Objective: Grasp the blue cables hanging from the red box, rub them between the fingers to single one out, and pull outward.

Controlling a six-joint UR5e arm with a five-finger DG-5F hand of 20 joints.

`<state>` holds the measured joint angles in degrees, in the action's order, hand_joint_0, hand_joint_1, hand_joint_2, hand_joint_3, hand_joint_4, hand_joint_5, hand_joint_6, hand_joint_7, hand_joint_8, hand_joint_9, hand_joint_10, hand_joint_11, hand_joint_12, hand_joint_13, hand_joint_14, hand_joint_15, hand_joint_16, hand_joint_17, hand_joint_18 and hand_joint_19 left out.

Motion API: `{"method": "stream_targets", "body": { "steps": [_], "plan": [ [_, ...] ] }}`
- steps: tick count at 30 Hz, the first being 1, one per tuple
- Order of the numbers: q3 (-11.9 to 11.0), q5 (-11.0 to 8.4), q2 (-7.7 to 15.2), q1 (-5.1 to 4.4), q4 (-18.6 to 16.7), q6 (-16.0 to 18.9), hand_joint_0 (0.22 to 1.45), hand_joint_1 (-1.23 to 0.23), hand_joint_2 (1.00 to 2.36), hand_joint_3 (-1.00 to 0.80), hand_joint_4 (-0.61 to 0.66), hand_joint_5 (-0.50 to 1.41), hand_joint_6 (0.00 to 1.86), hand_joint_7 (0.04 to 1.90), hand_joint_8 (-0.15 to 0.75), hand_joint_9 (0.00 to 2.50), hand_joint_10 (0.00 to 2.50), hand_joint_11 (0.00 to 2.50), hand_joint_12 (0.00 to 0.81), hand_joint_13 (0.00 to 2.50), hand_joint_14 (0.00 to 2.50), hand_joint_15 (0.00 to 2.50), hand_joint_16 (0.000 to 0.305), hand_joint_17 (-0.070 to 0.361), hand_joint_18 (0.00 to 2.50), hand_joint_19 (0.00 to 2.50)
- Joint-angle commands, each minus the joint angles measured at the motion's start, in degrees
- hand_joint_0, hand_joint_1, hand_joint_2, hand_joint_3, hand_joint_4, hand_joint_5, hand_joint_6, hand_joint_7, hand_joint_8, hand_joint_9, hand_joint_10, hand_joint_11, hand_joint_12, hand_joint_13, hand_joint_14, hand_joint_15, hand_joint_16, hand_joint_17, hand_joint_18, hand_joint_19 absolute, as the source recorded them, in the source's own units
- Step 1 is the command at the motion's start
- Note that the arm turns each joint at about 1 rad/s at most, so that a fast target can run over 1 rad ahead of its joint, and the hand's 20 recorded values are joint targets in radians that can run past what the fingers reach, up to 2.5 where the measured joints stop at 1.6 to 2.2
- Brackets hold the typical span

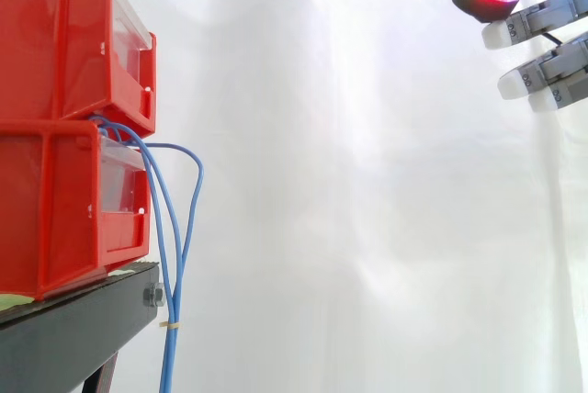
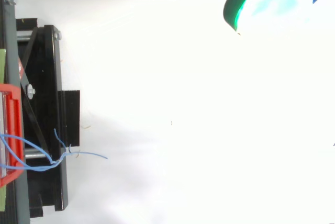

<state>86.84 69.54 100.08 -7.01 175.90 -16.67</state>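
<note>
The robot hand (image 1: 542,18), its glowing fingers straight and spread on nothing, hangs well apart from the thin blue cables (image 1: 171,255). These droop from the stacked red plastic bins (image 1: 64,200) past the front edge of the black metal stand (image 1: 83,320). Grasping, rubbing and pulling are all yet to do.

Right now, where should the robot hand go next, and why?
Probably down and left toward the blue cables. The hand is open and holds nothing, high at the right, far from the cables, which hang loose in front of the lower red box.
</note>
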Motion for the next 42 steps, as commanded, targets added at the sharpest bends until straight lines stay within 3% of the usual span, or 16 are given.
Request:
{"method": "stream_targets", "body": {
  "steps": [1,9,17,20,27,33,36,42],
  "plan": [
    [0.0,-0.11,0.0,-0.19,0.0,-0.6,0.45,-0.64,1.00,-0.50,0.08,-0.23,0.50,0.61,0.172,0.39,0.00,0.00,0.375,0.35,0.00,0.06,0.060,0.135,0.23,0.04],
    [0.0,-1.16,0.1,-0.37,0.3,-1.9,0.45,-0.64,1.00,-0.50,0.10,-0.23,0.50,0.65,0.197,0.42,0.00,0.00,0.377,0.38,0.00,0.09,0.060,0.136,0.27,0.07],
    [0.0,-1.34,3.5,-0.46,0.7,-2.1,0.46,-0.64,1.00,-0.50,0.14,-0.21,0.50,0.68,0.239,0.51,0.00,0.08,0.385,0.45,0.00,0.13,0.061,0.137,0.33,0.12],
    [0.0,-1.43,4.6,-0.55,-0.6,-2.2,0.46,-0.64,1.00,-0.50,0.15,-0.21,0.50,0.69,0.245,0.53,0.00,0.10,0.387,0.47,0.01,0.14,0.060,0.135,0.35,0.12],
    [0.0,-1.78,4.8,-0.55,-4.1,-3.4,0.48,-0.63,1.00,-0.50,0.22,-0.18,0.50,0.81,0.291,0.65,0.00,0.20,0.387,0.54,0.01,0.18,0.059,0.133,0.45,0.17],
    [0.0,-1.52,7.7,-0.55,-4.8,-4.0,0.49,-0.64,1.00,-0.50,0.30,-0.16,0.50,0.89,0.318,0.74,0.01,0.26,0.387,0.59,0.01,0.20,0.058,0.131,0.51,0.20],
    [0.0,-1.78,9.5,-0.55,-8.8,-4.2,0.49,-0.64,1.00,-0.50,0.31,-0.15,0.50,0.89,0.322,0.76,0.01,0.27,0.388,0.60,0.01,0.21,0.058,0.130,0.52,0.19],
    [0.0,-1.69,12.0,-0.63,-11.1,-4.2,0.50,-0.66,1.00,-0.50,0.31,-0.15,0.50,0.86,0.324,0.78,0.01,0.27,0.388,0.61,0.01,0.21,0.058,0.130,0.53,0.20]
  ]
}}
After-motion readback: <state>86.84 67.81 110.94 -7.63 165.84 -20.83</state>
